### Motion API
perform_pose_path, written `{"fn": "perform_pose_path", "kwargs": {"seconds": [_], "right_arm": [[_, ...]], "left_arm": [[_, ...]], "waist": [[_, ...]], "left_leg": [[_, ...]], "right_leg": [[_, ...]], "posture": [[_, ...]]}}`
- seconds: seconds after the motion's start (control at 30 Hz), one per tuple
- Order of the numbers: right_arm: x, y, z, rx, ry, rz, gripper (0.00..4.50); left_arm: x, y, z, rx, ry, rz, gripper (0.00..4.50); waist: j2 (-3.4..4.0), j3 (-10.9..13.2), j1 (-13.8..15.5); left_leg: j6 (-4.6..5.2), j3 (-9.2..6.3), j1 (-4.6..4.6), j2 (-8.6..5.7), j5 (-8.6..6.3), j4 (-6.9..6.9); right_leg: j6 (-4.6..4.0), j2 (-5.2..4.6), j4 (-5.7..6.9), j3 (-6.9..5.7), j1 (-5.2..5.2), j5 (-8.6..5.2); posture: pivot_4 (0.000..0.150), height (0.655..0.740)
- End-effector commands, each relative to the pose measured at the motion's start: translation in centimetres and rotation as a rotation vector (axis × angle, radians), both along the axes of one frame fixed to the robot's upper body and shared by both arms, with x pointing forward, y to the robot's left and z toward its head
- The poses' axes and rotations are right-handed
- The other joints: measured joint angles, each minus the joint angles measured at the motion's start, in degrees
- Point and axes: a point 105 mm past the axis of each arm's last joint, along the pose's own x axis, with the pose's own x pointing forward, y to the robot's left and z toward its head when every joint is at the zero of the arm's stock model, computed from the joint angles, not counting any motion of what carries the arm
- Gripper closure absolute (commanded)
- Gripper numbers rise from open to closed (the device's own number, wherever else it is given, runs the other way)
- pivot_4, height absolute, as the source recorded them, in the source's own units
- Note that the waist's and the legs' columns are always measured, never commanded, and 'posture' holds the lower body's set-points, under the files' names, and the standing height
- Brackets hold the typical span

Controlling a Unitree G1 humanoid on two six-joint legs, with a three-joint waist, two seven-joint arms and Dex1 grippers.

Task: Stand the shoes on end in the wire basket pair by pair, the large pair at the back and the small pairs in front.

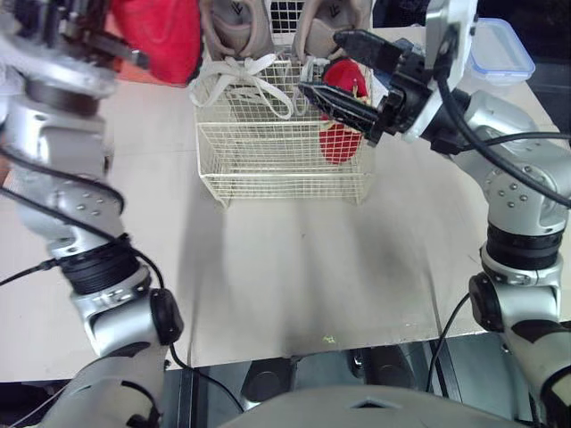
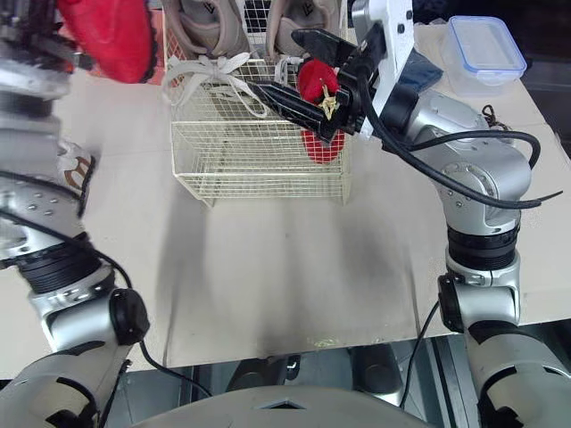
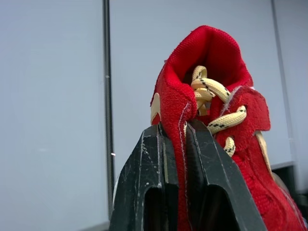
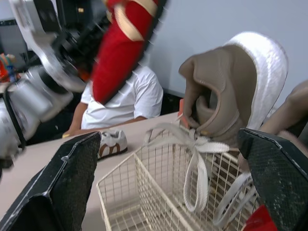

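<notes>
The wire basket (image 1: 285,169) is set on the table (image 1: 294,276), and two big brown shoes (image 1: 234,31) are stood on end at its back, so the front is left free for small ones. One red shoe (image 1: 342,138) is stood in front, by the right wall. The right pincer (image 1: 319,62) is held wide open over it, maybe to let it go or fix it. The other red shoe (image 3: 207,91) is held up high, pinched tight by its side in the left pincer (image 3: 174,130); that pinch is seen best from the left wrist. From the right wrist, a little white shoe (image 4: 113,142) is seen on the table, with a person (image 4: 144,98) behind it
</notes>
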Motion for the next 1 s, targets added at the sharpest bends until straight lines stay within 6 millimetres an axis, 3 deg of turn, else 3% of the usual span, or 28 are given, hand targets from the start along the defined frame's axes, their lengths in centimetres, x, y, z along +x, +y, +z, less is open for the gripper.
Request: {"fn": "perform_pose_path", "kwargs": {"seconds": [0.03,0.17,0.43,0.73,1.0], "right_arm": [[-0.5,-0.6,1.4,0.038,-0.045,-0.015,0.0],[-0.5,-1.1,1.4,0.044,-0.041,-0.04,0.0],[-0.4,-1.7,1.5,0.063,-0.029,-0.076,0.0],[-0.5,-1.8,1.5,0.07,-0.025,-0.086,0.0],[-0.6,-2.0,1.5,0.078,-0.026,-0.094,0.0]], "left_arm": [[-0.6,0.1,0.7,0.003,-0.114,0.106,4.47],[0.3,0.1,-1.2,-0.095,-0.138,0.15,4.47],[1.6,-2.7,-5.8,-0.007,-0.113,0.143,4.47],[3.4,-4.0,-6.1,0.022,-0.104,0.18,4.47],[4.5,-4.9,-8.3,0.114,-0.067,0.229,4.47]], "waist": [[0.0,0.0,-0.16],[0.0,0.0,0.08],[0.0,0.0,0.22],[-0.02,-0.02,0.4],[-0.03,-0.06,0.52]], "left_leg": [[0.0,0.02,0.0,0.0,0.0,0.0],[-0.01,0.0,-0.02,0.0,0.0,-0.01],[0.0,0.0,-0.03,-0.02,0.0,0.01],[0.0,-0.04,-0.02,-0.02,0.01,0.05],[0.0,-0.08,-0.02,-0.03,0.01,0.09]], "right_leg": [[0.0,0.0,0.0,0.01,-0.01,0.0],[0.0,0.0,-0.02,0.0,-0.02,0.0],[0.0,-0.02,-0.01,-0.01,0.0,0.0],[0.0,0.01,0.02,-0.05,0.03,0.0],[0.0,0.18,0.03,-0.08,0.08,0.0]], "posture": [[0.15,0.74],[0.15,0.74],[0.15,0.74],[0.15,0.74],[0.15,0.74]]}}
